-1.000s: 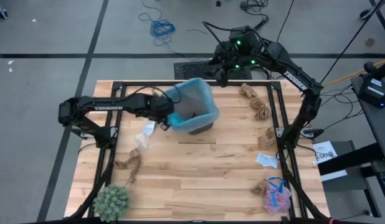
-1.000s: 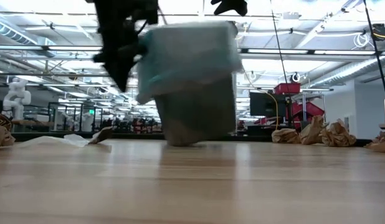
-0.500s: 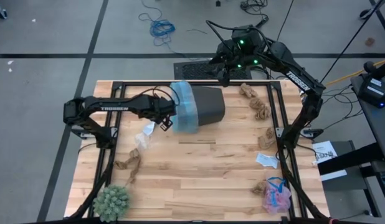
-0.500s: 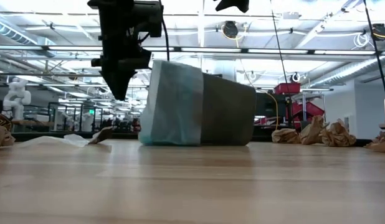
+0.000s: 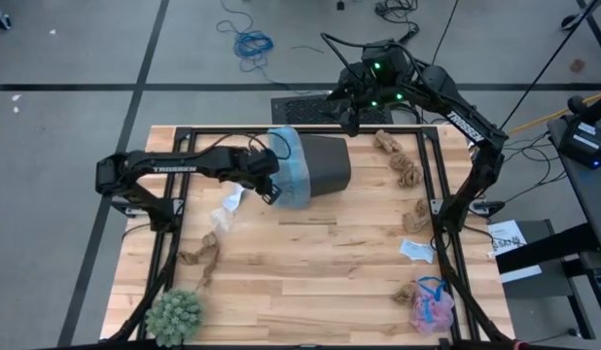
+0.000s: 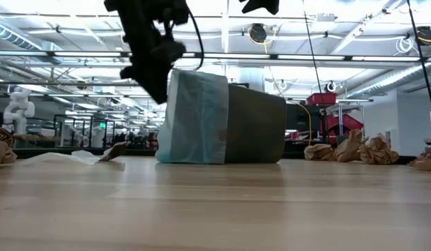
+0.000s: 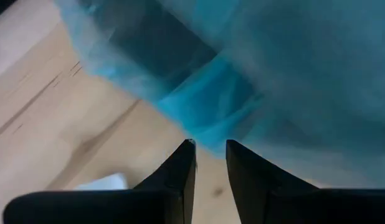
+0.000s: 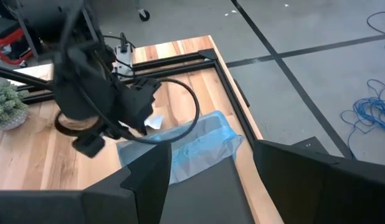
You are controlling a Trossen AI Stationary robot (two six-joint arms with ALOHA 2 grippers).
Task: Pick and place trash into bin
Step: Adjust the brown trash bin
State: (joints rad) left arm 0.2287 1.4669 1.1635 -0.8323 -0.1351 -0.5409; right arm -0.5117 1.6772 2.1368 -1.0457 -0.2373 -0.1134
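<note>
The bin (image 5: 315, 167) lies tipped on its side at the far middle of the surface (image 5: 320, 282), liner mouth facing the left arm. The left end effector (image 5: 270, 189) reaches in low at that rim, fingers slightly parted around nothing. The right end effector (image 5: 347, 122) hovers open above the far edge.

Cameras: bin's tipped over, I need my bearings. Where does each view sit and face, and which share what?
High: overhead, straight down; both arms, bin on its side, left gripper at its mouth.
Low: table height, level across; left gripper hangs beside the bin.
Left wrist: past its own fingers, slightly apart, at the blue liner.
Right wrist: above the bin; own fingers wide, left arm beyond.
All four show the bin.
</note>
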